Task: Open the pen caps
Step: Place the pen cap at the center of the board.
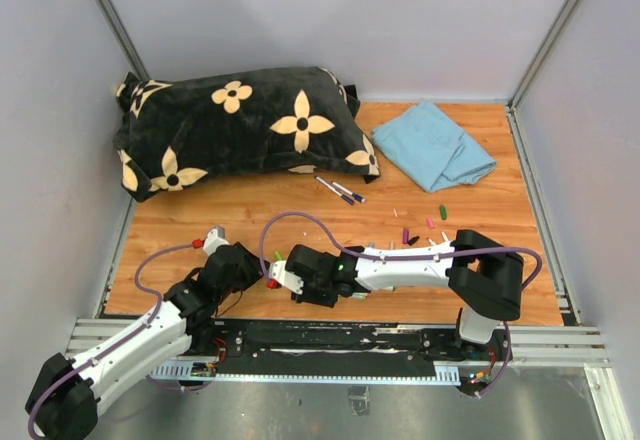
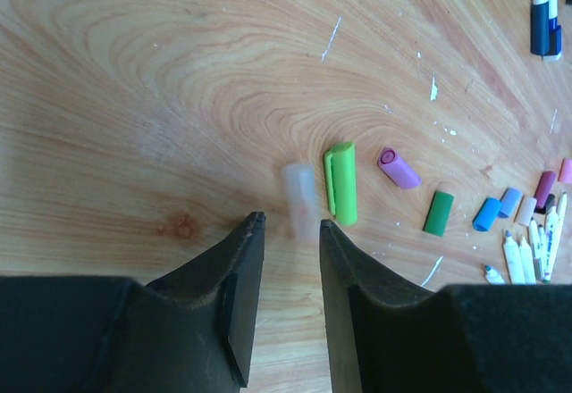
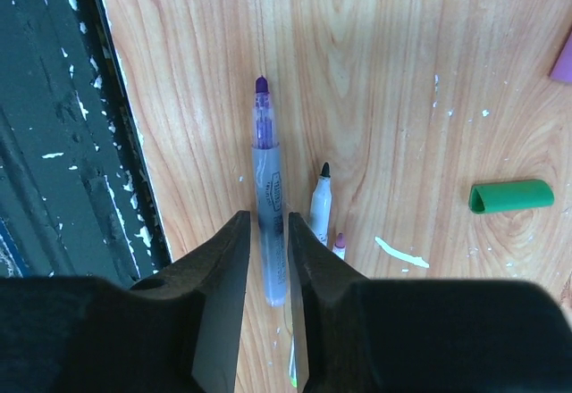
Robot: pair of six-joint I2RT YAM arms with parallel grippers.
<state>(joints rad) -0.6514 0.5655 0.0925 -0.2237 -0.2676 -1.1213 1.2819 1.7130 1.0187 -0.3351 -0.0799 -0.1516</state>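
My left gripper (image 2: 290,223) is open and empty, low over the wood. A pale, blurred translucent cap (image 2: 299,198) is just beyond its fingertips, next to a light green cap (image 2: 340,181). Further right lie a purple cap (image 2: 399,168), a dark green cap (image 2: 439,213), blue caps (image 2: 487,213) and several uncapped white pens (image 2: 527,255). My right gripper (image 3: 268,219) is part open around an uncapped pen with a purple tip (image 3: 265,156), near the table's front edge. In the top view both grippers, left (image 1: 255,263) and right (image 1: 272,280), meet at the front centre.
A black flowered pillow (image 1: 240,130) lies at the back left and a folded blue cloth (image 1: 440,145) at the back right. Two capped pens (image 1: 340,190) lie mid-table. Loose caps (image 1: 441,210) are scattered at the right. The black front rail (image 3: 54,143) runs beside my right gripper.
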